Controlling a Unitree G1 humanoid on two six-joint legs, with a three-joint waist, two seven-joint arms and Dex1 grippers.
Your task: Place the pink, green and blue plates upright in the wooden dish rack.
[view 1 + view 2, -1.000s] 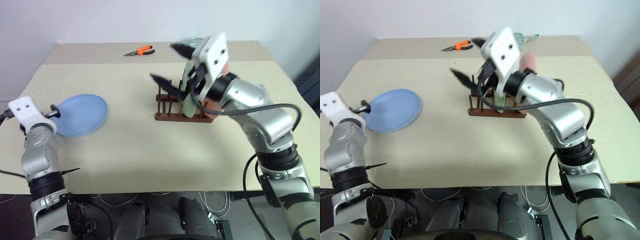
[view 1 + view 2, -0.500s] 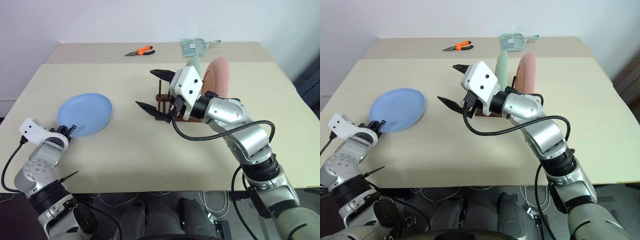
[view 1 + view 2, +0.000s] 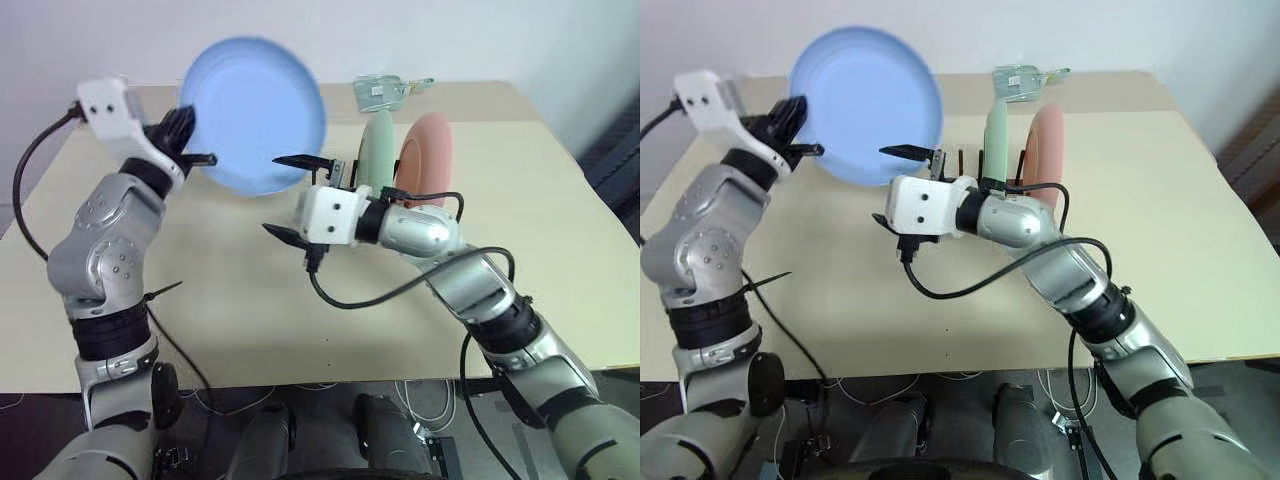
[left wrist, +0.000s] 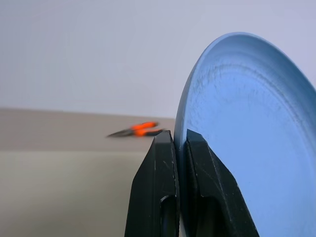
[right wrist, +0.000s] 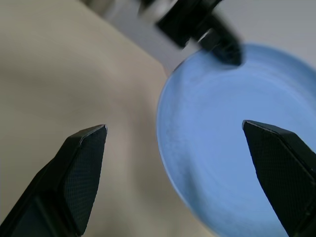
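1. On the left, the left gripper is raised above the bench, its two black fingers pinched tight on the rim of the blue plate.
2. The blue plate is held in the air, lifted clear of the bench, tilted up so its round face looks toward the head camera. In the left wrist view its edge passes between the two fingers, which clamp it from both sides.
3. Far back on the bench, behind the raised plate, lie orange-handled pliers.
4. Toward the middle, the right gripper points across toward the blue plate, its fingers spread wide apart and grasping nothing. In the right wrist view the blue plate lies ahead of the spread fingertips, and the left gripper shows at the plate's rim.
5. Just behind the right gripper stands the wooden dish rack, mostly hidden by the gripper and its arm; a few dark pegs show.
6. The green plate stands upright on edge in the rack.
7. Just to its right, the pink plate also stands upright in the rack, near the green one.
8. At the far edge of the bench, behind the two standing plates, lies a small clear packet.
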